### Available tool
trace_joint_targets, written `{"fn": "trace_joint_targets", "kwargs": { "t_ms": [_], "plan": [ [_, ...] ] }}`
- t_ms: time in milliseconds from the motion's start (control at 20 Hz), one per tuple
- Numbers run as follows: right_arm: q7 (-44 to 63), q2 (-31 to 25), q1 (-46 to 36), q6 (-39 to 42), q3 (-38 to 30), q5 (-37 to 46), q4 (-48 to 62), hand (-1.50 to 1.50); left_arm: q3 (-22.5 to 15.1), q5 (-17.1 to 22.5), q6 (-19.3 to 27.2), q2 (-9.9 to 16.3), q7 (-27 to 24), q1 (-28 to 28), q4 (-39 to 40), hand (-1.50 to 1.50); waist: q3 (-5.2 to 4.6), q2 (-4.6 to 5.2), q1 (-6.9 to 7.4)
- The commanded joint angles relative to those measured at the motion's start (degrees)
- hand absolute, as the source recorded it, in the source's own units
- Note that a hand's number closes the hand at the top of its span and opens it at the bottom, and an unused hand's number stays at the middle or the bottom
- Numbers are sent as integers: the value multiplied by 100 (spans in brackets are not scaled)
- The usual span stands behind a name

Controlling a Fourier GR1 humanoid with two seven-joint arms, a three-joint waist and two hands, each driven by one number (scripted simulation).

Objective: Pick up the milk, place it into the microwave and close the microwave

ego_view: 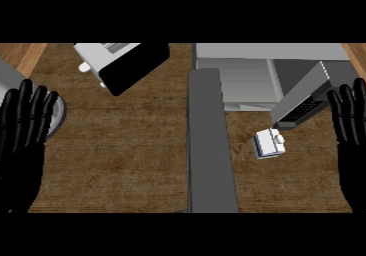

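Your right hand [354, 125] rests open, fingers up, at the counter's right edge, with the milk [269, 143] lying toward the counter's middle from it, apart from the fingers and untouched. The carton sits tilted on the wooden counter [127, 165], just in front of the open microwave [249, 80] and beside its swung-out door [308, 100]; its long axis runs roughly toward the microwave. Your left hand [23, 130], also open, rests at the far left edge, well apart. The right hand looks the nearer for the pick.
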Motion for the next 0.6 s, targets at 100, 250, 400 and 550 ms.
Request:
{"fn": "trace_joint_targets", "kwargs": {
  "t_ms": [100, 250, 400, 550],
  "plan": [
    [113, -127, 78, -46, 316, 748, -20, -150, 223, 298, -267, -12, -442, 256, 543, -150, 163, -71, 0],
    [-22, -305, 462, 104, 444, 1067, -285, -150, 302, 247, -8, -20, 280, -608, 805, -150, 167, -70, -52],
    [803, -294, 842, 298, 717, 753, -522, -150, 432, 1259, 15, -606, 205, 36, 1042, -150, 158, -75, -67],
    [300, -72, 1142, 161, 924, 1105, -378, -150, 337, 1361, -118, -549, 164, 449, 649, -150, 166, -80, -6]
  ]
}}
